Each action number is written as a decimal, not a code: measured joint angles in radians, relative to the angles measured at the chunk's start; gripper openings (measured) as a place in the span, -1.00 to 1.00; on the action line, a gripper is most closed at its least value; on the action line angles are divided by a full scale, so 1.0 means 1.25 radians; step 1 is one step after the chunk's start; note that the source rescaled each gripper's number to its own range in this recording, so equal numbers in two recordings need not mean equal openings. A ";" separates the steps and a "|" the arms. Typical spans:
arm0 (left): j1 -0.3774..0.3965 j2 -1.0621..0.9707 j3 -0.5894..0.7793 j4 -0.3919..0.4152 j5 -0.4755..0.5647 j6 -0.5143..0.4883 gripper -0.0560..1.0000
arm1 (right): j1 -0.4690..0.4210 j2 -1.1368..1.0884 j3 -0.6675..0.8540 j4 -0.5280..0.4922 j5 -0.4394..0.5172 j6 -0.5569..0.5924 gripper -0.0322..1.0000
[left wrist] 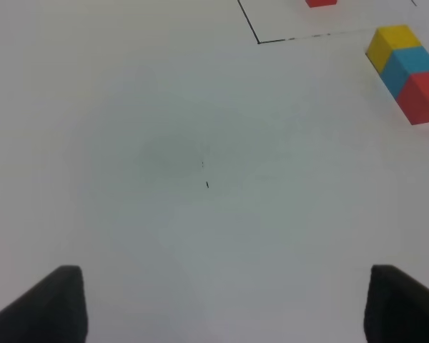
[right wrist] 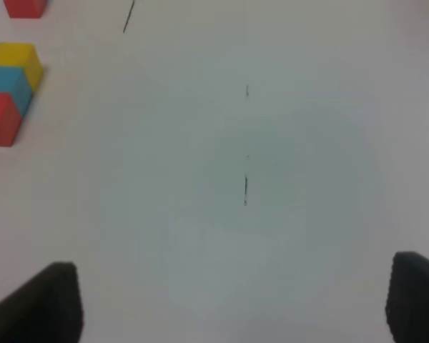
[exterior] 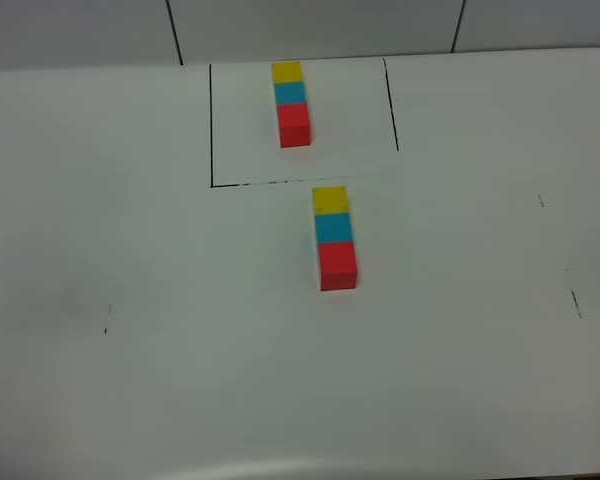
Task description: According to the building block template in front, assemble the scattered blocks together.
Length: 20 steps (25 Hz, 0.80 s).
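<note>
The 3 scattered blocks form a row parallel to the template, yellow end toward it; both grippers gape wide, empty.

A white table carries the template row inside a black outline and the joined scattered blocks, well beyond both grippers' fingertips.

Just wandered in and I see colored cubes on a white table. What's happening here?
Nothing is being handled right now. Inside a black drawn outline sits a sample row of yellow, blue and red cubes. Just in front of it, outside the outline, a second row of loose cubes is lined up touching, in the same color order, so the copy looks finished. Both end effectors, left and right, are open, hold nothing and are well away from the cubes, over bare table.
</note>
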 joint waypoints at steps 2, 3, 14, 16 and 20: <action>0.000 0.000 0.000 0.000 0.000 0.000 0.37 | 0.000 0.000 0.000 0.000 0.000 0.000 0.48; 0.000 0.000 0.000 0.000 0.000 0.000 0.37 | 0.000 0.000 0.000 0.000 0.000 0.000 0.48; 0.000 0.000 0.000 0.000 0.000 0.000 0.37 | 0.000 0.000 0.000 0.000 0.000 0.000 0.48; 0.000 0.000 0.000 0.000 0.000 0.000 0.37 | 0.000 0.000 0.000 0.000 0.000 0.000 0.48; 0.000 0.000 0.000 0.000 0.000 0.000 0.37 | 0.000 0.000 0.000 -0.001 0.000 0.000 0.48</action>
